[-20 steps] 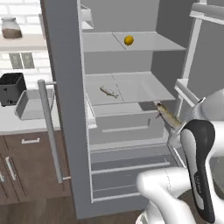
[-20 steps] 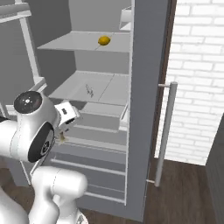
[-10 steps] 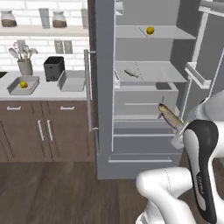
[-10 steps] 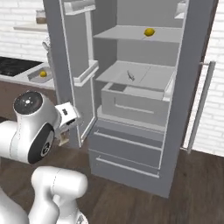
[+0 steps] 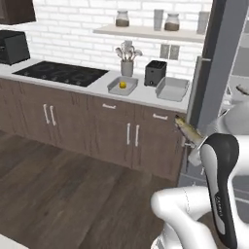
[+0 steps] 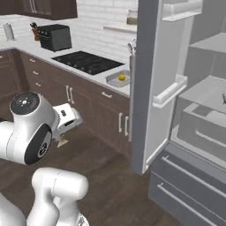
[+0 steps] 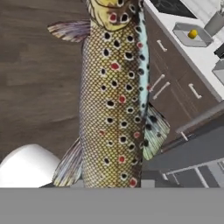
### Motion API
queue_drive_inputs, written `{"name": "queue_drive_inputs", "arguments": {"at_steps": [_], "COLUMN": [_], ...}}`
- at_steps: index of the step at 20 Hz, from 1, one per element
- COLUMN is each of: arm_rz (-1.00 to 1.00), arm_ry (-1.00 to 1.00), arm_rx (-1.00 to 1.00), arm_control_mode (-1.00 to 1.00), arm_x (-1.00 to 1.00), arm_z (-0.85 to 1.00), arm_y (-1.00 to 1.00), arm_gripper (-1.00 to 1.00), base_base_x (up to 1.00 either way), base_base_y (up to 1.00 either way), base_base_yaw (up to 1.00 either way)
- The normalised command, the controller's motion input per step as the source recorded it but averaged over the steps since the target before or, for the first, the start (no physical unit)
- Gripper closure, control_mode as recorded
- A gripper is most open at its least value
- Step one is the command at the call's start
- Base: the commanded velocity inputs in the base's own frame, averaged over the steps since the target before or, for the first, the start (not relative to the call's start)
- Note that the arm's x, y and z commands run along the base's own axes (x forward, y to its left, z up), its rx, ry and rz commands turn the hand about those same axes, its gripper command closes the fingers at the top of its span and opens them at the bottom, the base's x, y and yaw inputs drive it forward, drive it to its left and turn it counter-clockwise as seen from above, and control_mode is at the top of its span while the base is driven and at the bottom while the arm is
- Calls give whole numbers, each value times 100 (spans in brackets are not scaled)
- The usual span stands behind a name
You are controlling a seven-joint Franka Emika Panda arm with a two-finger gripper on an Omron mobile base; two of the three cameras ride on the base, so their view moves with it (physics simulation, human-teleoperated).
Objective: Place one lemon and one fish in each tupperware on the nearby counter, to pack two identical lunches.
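No brand, label or writing can be read on anything here.

The bench (image 5: 97, 83) is a flat white worktop over dark brown cabinets with silver bar handles, against a white brick wall; the floor (image 5: 63, 194) is dark wood planks. A black hob (image 5: 61, 73) is set into the bench. Right of the hob stands a tub (image 5: 121, 86) with a lemon (image 5: 123, 84) inside it. A black toaster (image 5: 155, 73) stands just right of that tub and behind it, and a second tub (image 5: 171, 89) lies right of the toaster, near the fridge (image 5: 214, 63). A cup of utensils (image 5: 127, 58) stands behind the first tub. Above the toaster, a white wall shelf (image 5: 151, 31) carries jars. The fridge door stands open.

The end effector (image 5: 192, 141) is clenched on a fish (image 7: 113, 96), which sticks out from the hand in front of the cabinets, below the second tub. In the hand view the fish is spotted, brown and scaly, with pale fins, and lies along the view over the floor and cabinets.
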Motion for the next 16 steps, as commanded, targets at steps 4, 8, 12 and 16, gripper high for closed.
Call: {"name": "queue_drive_inputs", "arguments": {"at_steps": [4,8,12,16], "arm_rz": [0,0,0,0], "arm_ry": [0,0,0,0], "arm_rx": [0,0,0,0], "arm_control_mode": [100,100,100,100], "arm_x": [0,0,0,0], "arm_z": [0,0,0,0], "arm_y": [0,0,0,0], "arm_gripper": [100,100,100,100], "base_base_x": [100,100,100,100], "base_base_y": [24,0,-11,0], "base_base_yaw": [34,12,1,-3]}}
